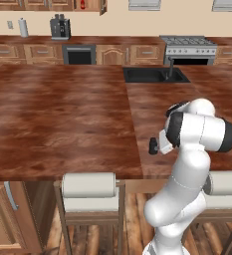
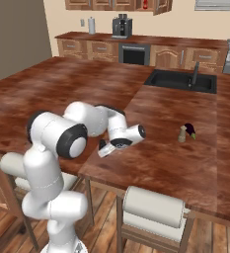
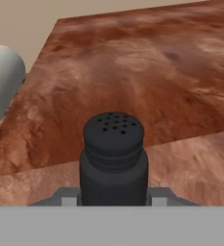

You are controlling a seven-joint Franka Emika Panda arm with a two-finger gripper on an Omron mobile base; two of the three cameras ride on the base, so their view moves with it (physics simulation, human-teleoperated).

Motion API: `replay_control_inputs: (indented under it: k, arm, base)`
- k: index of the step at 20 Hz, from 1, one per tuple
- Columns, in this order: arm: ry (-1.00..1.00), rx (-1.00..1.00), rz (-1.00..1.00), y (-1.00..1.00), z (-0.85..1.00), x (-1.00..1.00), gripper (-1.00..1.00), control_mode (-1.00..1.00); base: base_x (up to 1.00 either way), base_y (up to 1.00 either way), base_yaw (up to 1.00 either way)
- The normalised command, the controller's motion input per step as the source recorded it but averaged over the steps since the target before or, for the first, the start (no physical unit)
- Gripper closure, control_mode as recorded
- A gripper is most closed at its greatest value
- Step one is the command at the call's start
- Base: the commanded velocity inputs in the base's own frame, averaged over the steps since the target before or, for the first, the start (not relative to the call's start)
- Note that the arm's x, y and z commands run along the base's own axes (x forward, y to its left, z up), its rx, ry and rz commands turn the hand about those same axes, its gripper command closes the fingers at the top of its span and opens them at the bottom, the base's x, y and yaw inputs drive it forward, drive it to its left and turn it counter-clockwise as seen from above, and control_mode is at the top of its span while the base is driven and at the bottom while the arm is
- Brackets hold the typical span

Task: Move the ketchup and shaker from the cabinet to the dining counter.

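Note:
The black shaker (image 3: 113, 158), with a holed top, stands upright between my gripper's (image 3: 113, 198) two fingers. My gripper (image 1: 156, 146) is shut on the shaker (image 1: 152, 146) low over the dining counter (image 1: 62, 114), near its front edge. From the right, the gripper (image 2: 105, 148) and the shaker (image 2: 102, 145) sit beside the seam in the counter (image 2: 156, 148); whether the shaker touches the top I cannot tell. The red ketchup (image 1: 82, 4) stands in the open cabinet (image 1: 95, 6) high on the far wall, also seen as ketchup (image 2: 145, 4) inside the cabinet (image 2: 158, 6).
A sink (image 1: 155, 74) with a faucet (image 1: 170, 67) is set into the counter's far side. A small beige pot and a dark item (image 2: 186, 132) lie to the right. Padded stools (image 1: 89, 191) stand below the front edge. A coffee machine (image 1: 60, 27) and stove (image 1: 188, 44) line the back wall.

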Motion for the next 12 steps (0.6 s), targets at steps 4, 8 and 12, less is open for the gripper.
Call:
replay_control_inputs:
  k: [4, 8, 12]
  arm:
    - [0.0, 0.0, 0.01, -0.02, -0.23, 0.2, 1.0, -1.0]
    - [0.0, 0.0, 0.01, 0.0, -0.28, 0.14, 1.0, -1.0]
    - [0.0, 0.01, 0.02, -0.02, -0.19, 0.12, 1.0, -1.0]
  base:
    - [0.0, 0.0, 0.0]
    - [0.0, 0.0, 0.0]
    - [0.0, 0.0, 0.0]
